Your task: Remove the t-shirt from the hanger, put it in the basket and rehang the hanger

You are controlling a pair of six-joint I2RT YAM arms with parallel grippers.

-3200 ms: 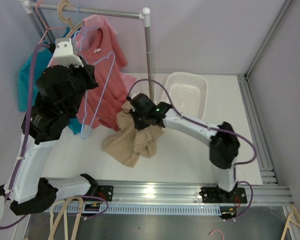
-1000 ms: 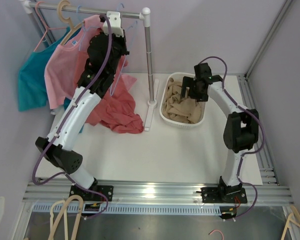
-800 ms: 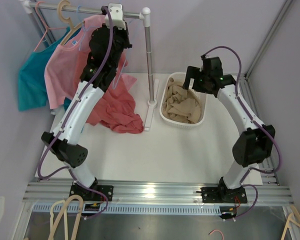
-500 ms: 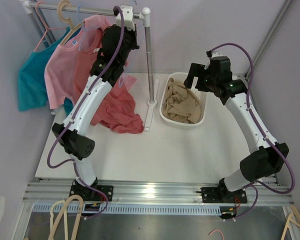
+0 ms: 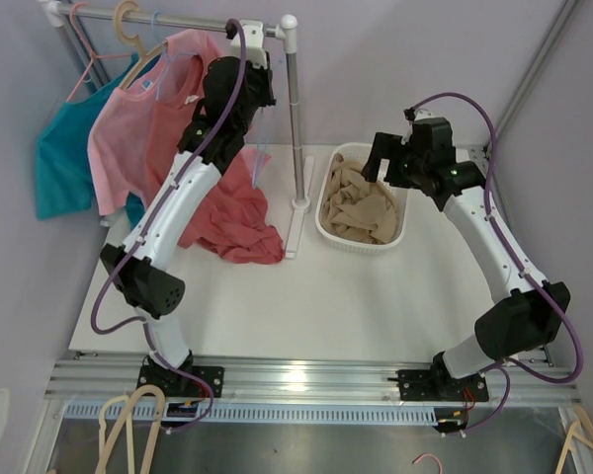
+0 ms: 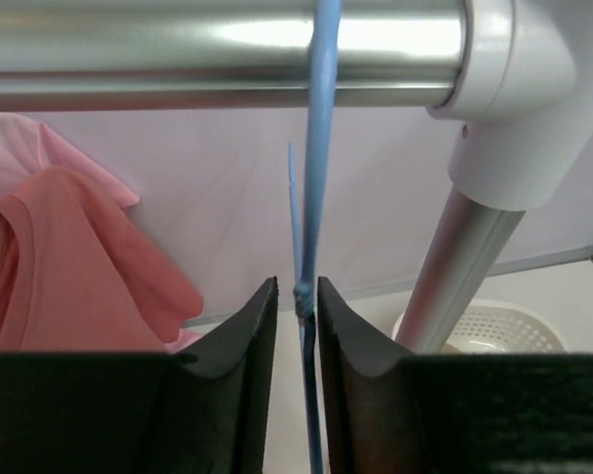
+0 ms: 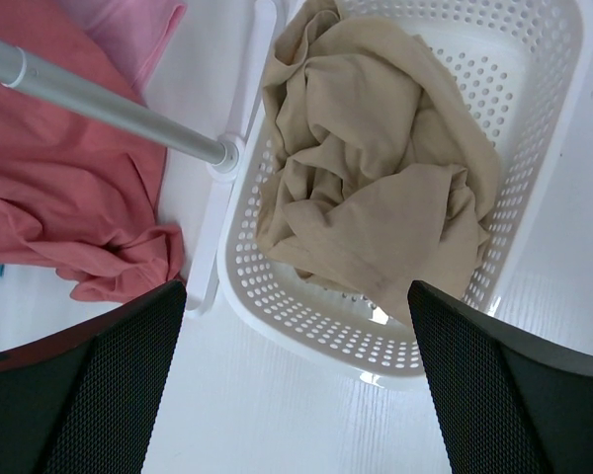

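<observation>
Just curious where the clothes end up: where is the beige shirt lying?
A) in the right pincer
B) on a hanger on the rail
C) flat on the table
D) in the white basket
D: the beige shirt lies crumpled inside the white basket.

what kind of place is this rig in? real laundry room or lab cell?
Looks like a lab test cell staged for laundry, not a home: an aluminium extrusion mounting rail at the near edge, plain walls boxing in a white table, and only a clothes rail and a perforated basket as props.
</observation>
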